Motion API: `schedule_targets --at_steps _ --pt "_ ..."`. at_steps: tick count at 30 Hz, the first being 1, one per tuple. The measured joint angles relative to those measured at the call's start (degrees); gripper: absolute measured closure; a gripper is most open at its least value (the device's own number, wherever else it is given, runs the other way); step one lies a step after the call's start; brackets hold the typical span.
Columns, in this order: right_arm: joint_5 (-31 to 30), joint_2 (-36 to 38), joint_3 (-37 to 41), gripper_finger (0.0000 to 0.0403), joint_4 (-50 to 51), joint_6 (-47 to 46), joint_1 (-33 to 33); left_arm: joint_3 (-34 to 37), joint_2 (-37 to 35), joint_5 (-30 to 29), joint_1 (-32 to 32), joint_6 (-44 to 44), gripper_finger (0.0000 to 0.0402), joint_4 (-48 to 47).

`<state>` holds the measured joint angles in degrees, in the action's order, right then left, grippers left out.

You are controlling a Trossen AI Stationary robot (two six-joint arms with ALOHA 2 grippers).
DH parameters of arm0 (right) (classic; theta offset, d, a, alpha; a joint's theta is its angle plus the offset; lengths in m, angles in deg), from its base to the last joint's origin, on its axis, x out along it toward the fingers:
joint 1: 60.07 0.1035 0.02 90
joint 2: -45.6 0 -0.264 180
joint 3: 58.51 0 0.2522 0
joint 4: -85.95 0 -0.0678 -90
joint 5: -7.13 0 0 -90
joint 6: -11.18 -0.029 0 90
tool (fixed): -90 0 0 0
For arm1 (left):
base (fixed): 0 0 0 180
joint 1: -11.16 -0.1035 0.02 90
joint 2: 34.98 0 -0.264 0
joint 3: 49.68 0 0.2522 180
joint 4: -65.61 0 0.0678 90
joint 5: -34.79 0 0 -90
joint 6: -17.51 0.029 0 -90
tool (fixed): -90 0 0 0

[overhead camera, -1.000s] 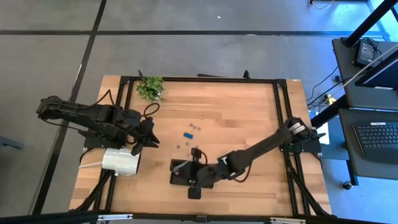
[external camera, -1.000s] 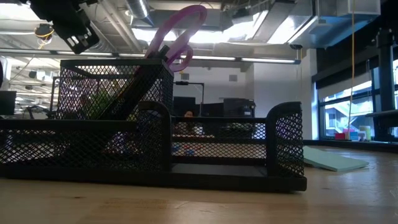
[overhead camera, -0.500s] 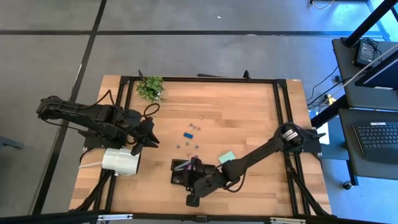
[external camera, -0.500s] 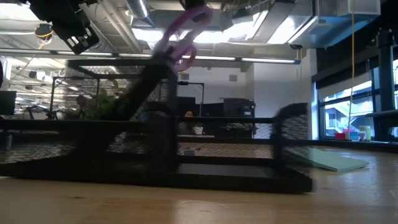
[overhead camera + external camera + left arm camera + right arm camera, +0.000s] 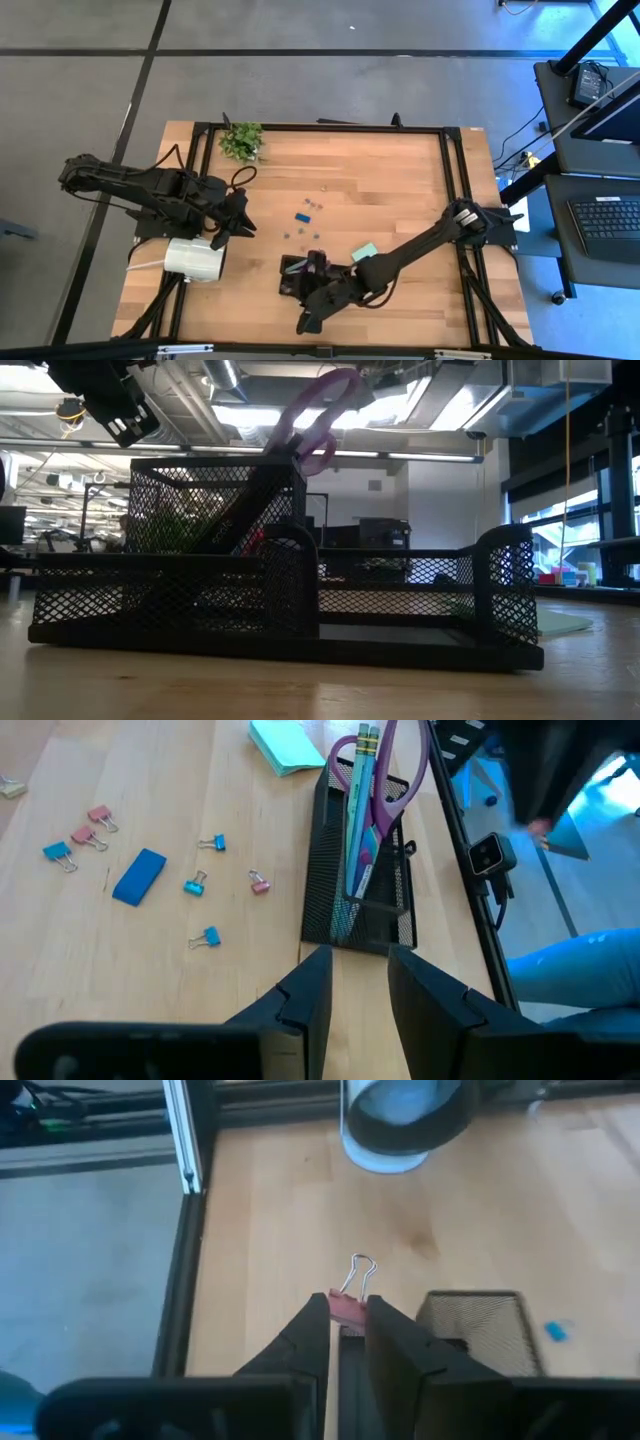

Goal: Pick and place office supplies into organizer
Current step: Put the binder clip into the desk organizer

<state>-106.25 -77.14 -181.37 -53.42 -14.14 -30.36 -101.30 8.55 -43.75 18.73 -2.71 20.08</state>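
The black mesh organizer [image 5: 303,277] [image 5: 285,590] sits near the table's near edge. Purple-handled scissors [image 5: 392,775] [image 5: 322,415] and pencils [image 5: 362,800] stand in its tall compartment. My right gripper [image 5: 306,322] [image 5: 347,1312] is over the left part of the organizer, shut on a pink binder clip. The pale green sticky-note pad [image 5: 363,253] [image 5: 290,744] lies flat right of the organizer. A blue eraser-like block [image 5: 139,876] and blue and pink clips [image 5: 203,885] lie farther back. My left gripper [image 5: 240,224] [image 5: 358,982] hovers open beside the white roll. My right gripper pinches the pink binder clip by its pink body [image 5: 349,1310] between the two fingertips. The clip's wire handles [image 5: 360,1268] stick out beyond the fingers toward the white roll. The fingers slant downward, pointing toward the table's left.
A big white roll [image 5: 195,259] [image 5: 400,1115] lies on its side at the table's left, close to the left gripper. A small green plant [image 5: 242,141] stands at the far left corner. The black table frame rail [image 5: 187,1200] runs along the left edge.
My right gripper has moved toward the table's near edge, still over the organizer, uncovering the sticky-note pad. The organizer has slid a little toward the table's right, and the scissors moved with it. The left arm kept still.
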Motion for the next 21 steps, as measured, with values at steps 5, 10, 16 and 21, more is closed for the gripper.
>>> schedule_targets --at_steps 5,10,16,21 --pt "-0.09 0.14 -8.31 0.0349 16.35 -5.81 1.18 0.00 0.00 0.00 0.00 0.00 0.0306 -0.04" --pt "0.07 0.13 -10.60 0.0349 28.36 -15.85 3.85 0.00 0.00 0.00 0.00 0.01 0.0306 -0.26" --pt "-2.38 -1.07 -6.70 0.0349 26.00 -19.45 6.73 0.00 0.00 0.00 0.00 1.57 0.0306 -0.26" --pt "-7.30 -1.45 0.24 0.0349 14.43 -19.41 7.23 0.00 0.14 0.02 0.00 1.97 0.0306 -0.27"
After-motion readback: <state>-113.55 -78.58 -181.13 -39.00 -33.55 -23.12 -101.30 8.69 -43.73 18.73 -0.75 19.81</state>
